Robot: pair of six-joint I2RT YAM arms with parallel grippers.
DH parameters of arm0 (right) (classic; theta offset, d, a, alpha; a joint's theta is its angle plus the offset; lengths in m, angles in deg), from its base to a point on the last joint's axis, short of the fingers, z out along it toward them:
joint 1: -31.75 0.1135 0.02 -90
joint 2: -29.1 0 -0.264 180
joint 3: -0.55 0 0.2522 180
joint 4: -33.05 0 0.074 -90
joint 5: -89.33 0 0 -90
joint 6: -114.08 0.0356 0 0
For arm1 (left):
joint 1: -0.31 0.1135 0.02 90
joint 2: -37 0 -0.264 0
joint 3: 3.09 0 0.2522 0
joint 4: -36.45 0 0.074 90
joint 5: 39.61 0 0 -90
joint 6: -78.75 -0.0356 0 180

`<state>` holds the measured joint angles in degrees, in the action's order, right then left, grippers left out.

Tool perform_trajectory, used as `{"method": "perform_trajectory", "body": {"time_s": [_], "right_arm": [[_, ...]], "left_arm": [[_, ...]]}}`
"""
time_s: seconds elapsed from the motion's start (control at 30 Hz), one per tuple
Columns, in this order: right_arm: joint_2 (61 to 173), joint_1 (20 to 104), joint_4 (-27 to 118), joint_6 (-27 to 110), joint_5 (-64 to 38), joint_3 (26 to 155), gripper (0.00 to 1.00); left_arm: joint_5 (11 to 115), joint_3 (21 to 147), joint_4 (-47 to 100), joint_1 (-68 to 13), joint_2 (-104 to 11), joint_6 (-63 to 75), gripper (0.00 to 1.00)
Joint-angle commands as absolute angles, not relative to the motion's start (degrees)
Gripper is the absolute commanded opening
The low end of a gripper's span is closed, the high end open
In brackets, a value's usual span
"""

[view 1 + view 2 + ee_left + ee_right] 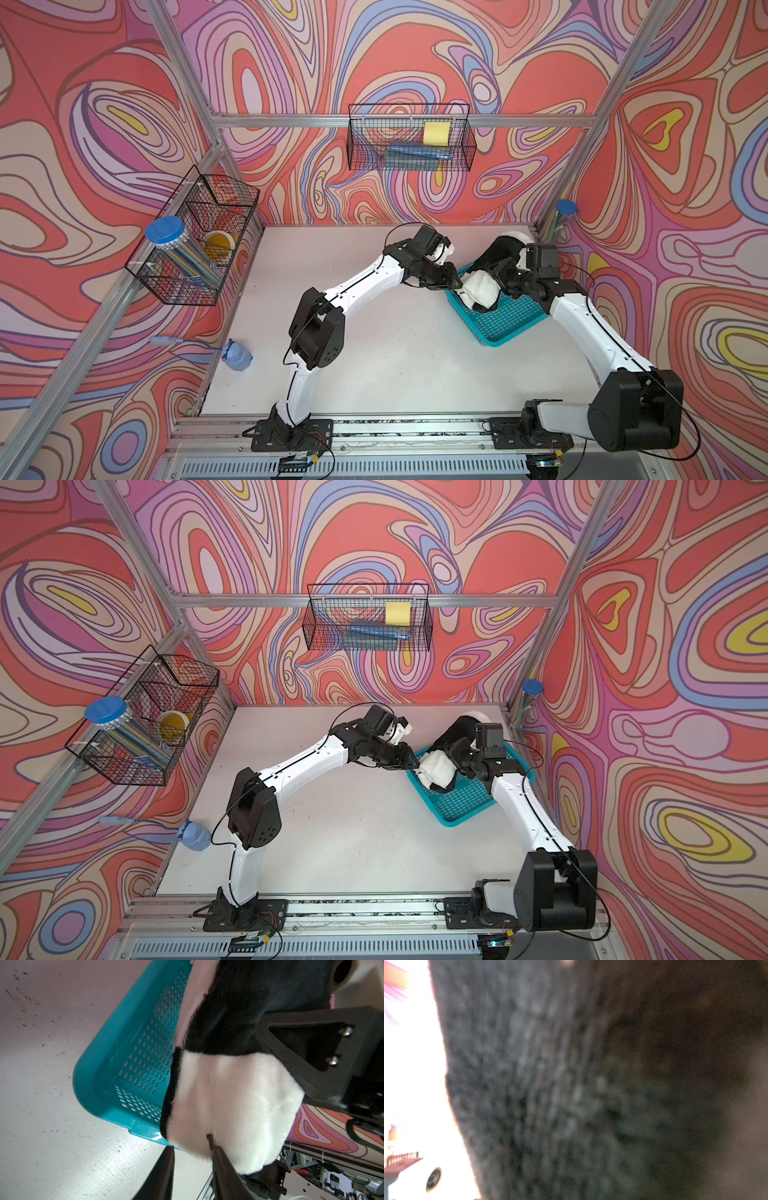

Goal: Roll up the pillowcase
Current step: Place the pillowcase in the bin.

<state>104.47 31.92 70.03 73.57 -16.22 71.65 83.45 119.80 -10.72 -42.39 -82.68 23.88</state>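
The pillowcase [482, 291] is a rolled black and white fuzzy bundle held above the back of the teal basket [511, 320] in both top views. Its white end [228, 1095] bulges just past my left gripper's tips. My left gripper [457, 286] [191, 1142] stands open at that end, nothing between its jaws, one fingertip [211, 1140] brushing the fluff. My right gripper [498, 272] is part open on the roll's middle, and one of its fingers [301, 1047] presses the black part. Black fabric [571, 1084] fills the right wrist view and hides those jaws.
The basket [461, 804] sits at the back right of the white table [374, 332]. A wire basket [195, 241] hangs on the left wall, another [411, 137] on the back wall. A small blue object [237, 355] lies at the table's left edge.
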Motion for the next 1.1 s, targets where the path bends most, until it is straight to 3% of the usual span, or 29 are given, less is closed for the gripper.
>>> {"method": "perform_trajectory", "body": {"time_s": [0.0,0.33,0.77,1.07], "right_arm": [[105.5,31.5,62.9,76.2,-15.5,69.3,0.38],[105.5,31.2,54.6,79.3,-13.8,58.5,0.39],[118.8,31.4,72.7,73.9,-8.5,69.1,0.45],[119.7,31.3,85.4,75.5,-6.3,73.5,0.74]], "left_arm": [[84.4,117.9,-11.2,-41.9,-80.2,23.2,0.37],[83.1,114.6,-11.8,-41.5,-78.3,20.7,0.36],[84.1,115.5,-12.7,-41.4,-79.4,20.2,0.38],[84.1,112.0,-14.5,-39.6,-76.1,19.9,0.44]]}}
